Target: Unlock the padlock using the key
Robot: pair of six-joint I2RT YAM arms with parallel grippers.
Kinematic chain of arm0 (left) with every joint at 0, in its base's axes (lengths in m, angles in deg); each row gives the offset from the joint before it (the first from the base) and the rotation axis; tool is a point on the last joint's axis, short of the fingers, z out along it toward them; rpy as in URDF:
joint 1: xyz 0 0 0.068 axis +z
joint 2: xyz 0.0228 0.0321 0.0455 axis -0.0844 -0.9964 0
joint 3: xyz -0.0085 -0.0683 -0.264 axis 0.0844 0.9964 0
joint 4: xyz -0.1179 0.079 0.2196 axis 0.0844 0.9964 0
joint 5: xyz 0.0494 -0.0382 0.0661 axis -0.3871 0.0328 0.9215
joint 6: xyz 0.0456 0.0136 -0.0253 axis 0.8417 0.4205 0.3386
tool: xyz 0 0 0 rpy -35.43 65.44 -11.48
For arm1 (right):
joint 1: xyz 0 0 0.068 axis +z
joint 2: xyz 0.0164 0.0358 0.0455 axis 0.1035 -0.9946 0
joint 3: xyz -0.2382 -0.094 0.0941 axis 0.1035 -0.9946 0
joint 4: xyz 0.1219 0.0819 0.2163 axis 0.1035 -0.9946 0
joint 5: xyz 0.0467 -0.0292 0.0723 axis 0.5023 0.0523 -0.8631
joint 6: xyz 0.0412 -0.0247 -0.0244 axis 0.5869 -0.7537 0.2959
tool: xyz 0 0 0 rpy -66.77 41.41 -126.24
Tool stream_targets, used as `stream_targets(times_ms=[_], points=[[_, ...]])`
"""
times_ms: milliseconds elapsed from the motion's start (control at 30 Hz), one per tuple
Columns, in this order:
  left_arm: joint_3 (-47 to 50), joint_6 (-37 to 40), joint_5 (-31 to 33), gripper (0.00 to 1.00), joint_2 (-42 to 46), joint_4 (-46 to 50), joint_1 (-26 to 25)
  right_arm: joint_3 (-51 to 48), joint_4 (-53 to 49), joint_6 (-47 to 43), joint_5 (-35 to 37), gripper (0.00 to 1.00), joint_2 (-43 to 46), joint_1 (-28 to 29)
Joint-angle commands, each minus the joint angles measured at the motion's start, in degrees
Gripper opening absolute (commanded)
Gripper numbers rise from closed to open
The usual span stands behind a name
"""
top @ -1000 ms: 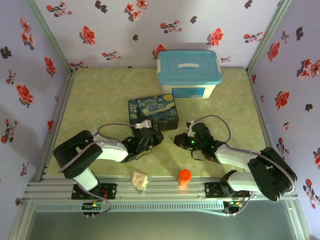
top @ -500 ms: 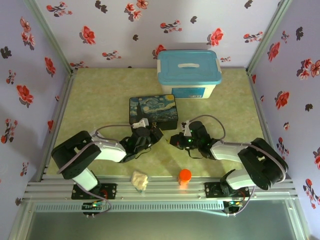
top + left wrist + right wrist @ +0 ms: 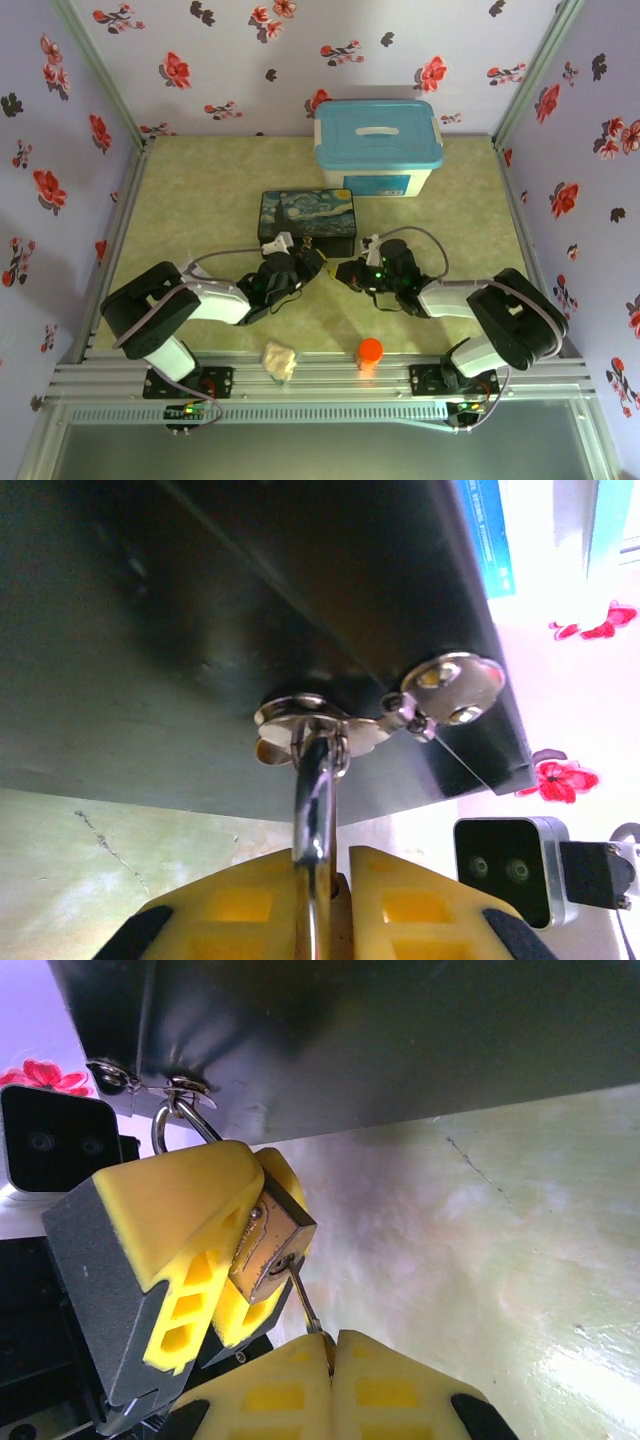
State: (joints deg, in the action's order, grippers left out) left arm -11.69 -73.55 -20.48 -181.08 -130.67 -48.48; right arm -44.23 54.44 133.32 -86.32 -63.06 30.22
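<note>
The small brass padlock [image 3: 268, 1245] hangs by its silver shackle [image 3: 313, 800] from the hasp [image 3: 305, 725] on the front of the starry-night box [image 3: 306, 218]. My left gripper [image 3: 335, 855] is shut on the padlock body, its yellow fingers [image 3: 170, 1250] on either side of it. My right gripper [image 3: 330, 1338] is shut on the thin dark key [image 3: 303, 1300]. The key's tip sits at the keyhole in the padlock's bottom face. In the top view the two grippers [image 3: 305, 265] [image 3: 345, 272] meet just in front of the box.
A white bin with a blue lid [image 3: 378, 140] stands behind the box. An orange cylinder [image 3: 370, 352] and a crumpled white object [image 3: 280, 360] lie near the front rail. Flowered walls close in the green table [image 3: 190, 200] on three sides.
Both grippers have closed in on each other in front of the box, the right one sliding left toward the padlock. The box has shifted slightly away.
</note>
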Motion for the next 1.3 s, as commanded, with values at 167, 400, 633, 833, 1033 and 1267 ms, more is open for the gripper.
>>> stream_targets(times_ms=[167, 400, 633, 833, 1033, 1267], points=[[0.85, -1.28, -1.24, 0.00, -0.45, -8.89, -0.56, -2.59, 19.02, 7.97, -1.41, 0.00, -4.62, -2.76], [0.57, -1.55, -2.10, 0.00, -1.71, -10.22, -0.55, -2.95, 26.70, 10.12, -2.83, 0.00, -7.63, -2.80], [1.17, -1.43, -1.57, 0.00, -2.04, -11.41, -0.38, -4.42, 26.29, 9.62, -2.67, 0.00, -6.92, -2.81], [1.90, -1.88, -1.80, 0.00, -1.70, -12.52, 1.28, -5.68, 24.15, 8.76, -1.77, 0.00, -5.03, -2.82], [2.28, -2.06, -1.92, 0.00, -2.02, -13.84, 1.22, -5.80, 24.54, 8.65, -2.17, 0.00, -5.48, -2.76], [0.56, -2.40, -3.32, 0.00, -3.85, -14.93, 0.59, -5.67, 30.81, 10.02, -2.89, 0.00, -7.33, -2.77]])
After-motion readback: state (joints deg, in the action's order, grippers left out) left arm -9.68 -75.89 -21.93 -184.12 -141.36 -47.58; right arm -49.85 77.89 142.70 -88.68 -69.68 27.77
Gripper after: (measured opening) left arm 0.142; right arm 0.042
